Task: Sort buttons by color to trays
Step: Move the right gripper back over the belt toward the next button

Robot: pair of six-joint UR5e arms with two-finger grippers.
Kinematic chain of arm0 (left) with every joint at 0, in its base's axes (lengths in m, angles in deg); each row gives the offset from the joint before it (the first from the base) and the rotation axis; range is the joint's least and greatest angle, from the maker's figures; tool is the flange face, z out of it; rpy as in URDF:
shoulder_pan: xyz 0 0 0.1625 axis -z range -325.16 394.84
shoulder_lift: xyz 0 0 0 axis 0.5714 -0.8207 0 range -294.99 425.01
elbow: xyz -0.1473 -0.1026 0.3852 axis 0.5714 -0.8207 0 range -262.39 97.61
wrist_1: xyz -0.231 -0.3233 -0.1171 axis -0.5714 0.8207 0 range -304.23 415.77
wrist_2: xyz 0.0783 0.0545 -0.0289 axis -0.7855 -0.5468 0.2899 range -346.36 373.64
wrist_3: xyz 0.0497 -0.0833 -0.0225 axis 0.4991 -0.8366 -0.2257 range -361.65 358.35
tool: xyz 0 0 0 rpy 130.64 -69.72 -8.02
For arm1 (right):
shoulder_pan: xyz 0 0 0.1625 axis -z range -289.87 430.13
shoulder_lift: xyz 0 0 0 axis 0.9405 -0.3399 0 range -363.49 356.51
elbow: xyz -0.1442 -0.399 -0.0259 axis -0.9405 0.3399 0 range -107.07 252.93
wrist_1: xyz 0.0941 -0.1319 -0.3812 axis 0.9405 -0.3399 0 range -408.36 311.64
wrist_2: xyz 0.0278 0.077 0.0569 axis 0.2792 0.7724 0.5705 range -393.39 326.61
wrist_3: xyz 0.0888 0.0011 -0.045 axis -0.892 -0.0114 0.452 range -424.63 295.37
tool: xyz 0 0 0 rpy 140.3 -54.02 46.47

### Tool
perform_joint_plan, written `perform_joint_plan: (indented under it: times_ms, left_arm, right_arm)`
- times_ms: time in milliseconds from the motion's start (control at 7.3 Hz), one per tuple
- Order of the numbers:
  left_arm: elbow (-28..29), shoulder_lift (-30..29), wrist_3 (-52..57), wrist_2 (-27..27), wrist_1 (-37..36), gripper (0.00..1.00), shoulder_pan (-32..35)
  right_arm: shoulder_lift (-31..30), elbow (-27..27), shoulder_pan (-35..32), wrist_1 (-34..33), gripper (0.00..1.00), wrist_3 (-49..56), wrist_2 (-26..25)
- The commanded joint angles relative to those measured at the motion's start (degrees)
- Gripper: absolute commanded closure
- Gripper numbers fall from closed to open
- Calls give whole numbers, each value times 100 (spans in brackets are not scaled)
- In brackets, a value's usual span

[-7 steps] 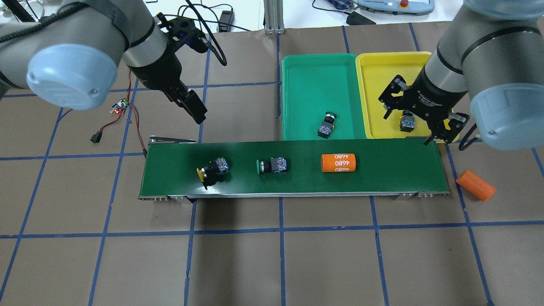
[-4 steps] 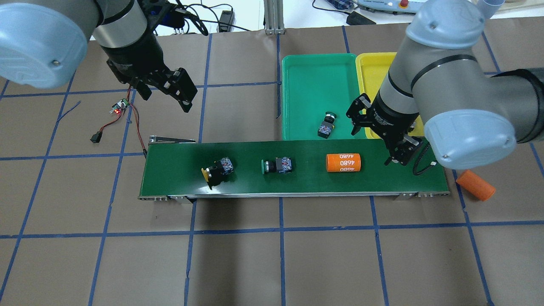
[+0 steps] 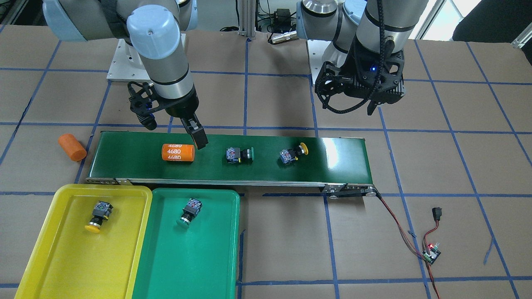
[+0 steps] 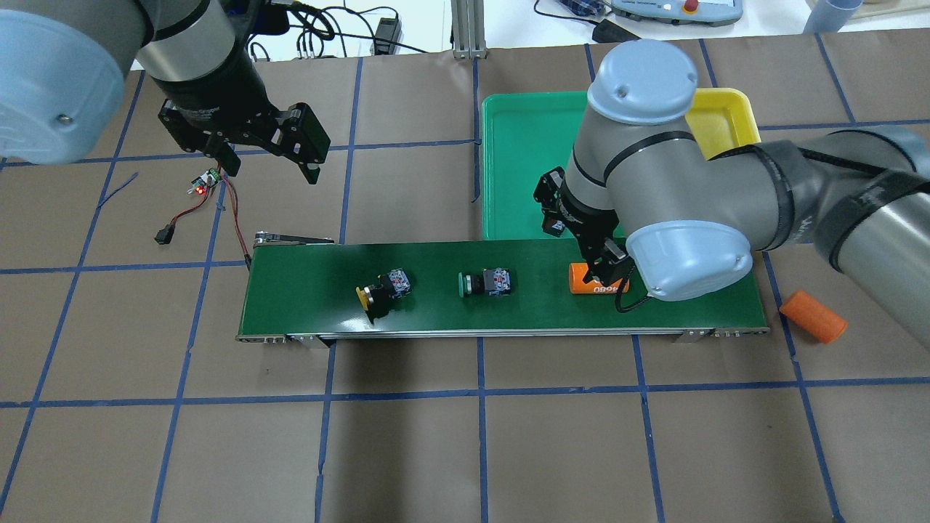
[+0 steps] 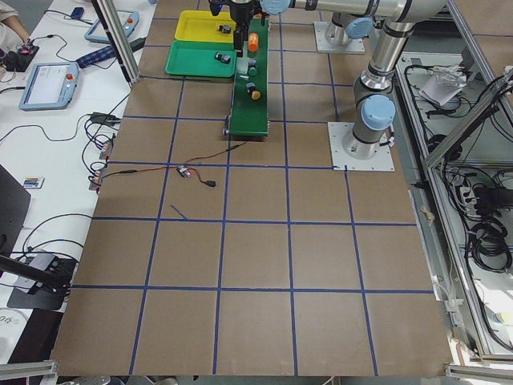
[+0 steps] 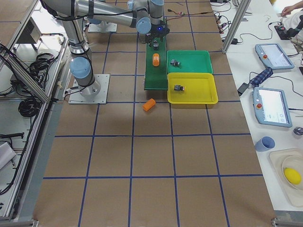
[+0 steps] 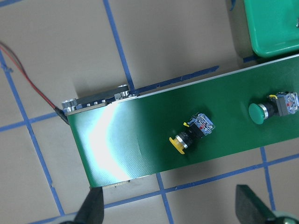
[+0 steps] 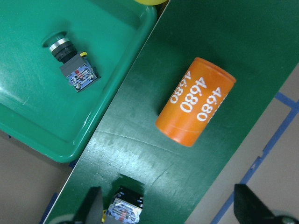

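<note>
Front-facing view: the sorted yellow button (image 3: 99, 216) lies in the yellow tray (image 3: 62, 257) and the sorted green button (image 3: 190, 211) in the green tray (image 3: 199, 257). The belt green button (image 3: 239, 154) and belt yellow button (image 3: 293, 154) lie on the conveyor belt (image 3: 332, 162), so I judge the job half done

Overhead: the right gripper (image 4: 581, 240), jaws spread and empty, hangs over the orange cylinder (image 4: 579, 280). The left gripper (image 4: 272, 168), likewise spread and empty, hovers beyond the belt's end

Right wrist: the belt green button sits at the frame's bottom edge, so the next move likely calls for passing the cylinder, centring, then descending

The yellow tray (image 4: 719, 120) is largely hidden by the right arm (image 4: 690, 189); the orange cylinder (image 4: 580, 280) is half covered; one button (image 8: 123, 211) is cropped.
</note>
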Motion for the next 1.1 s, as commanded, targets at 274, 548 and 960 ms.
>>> perform_joint_plan:
  times_ms: [274,548,960]
  left_arm:
    - [50,29,-12,-3,-54,0,-240]
    - [33,20,59,-3,-63,0,-266]
    - [59,20,59,-3,-63,0,-275]
  right_arm:
    - [697,-9,-273,-624,0,-618,16]
    - [917,-9,-396,-816,0,-689,16]
    - [1120,-9,-406,-897,1,-847,-1]
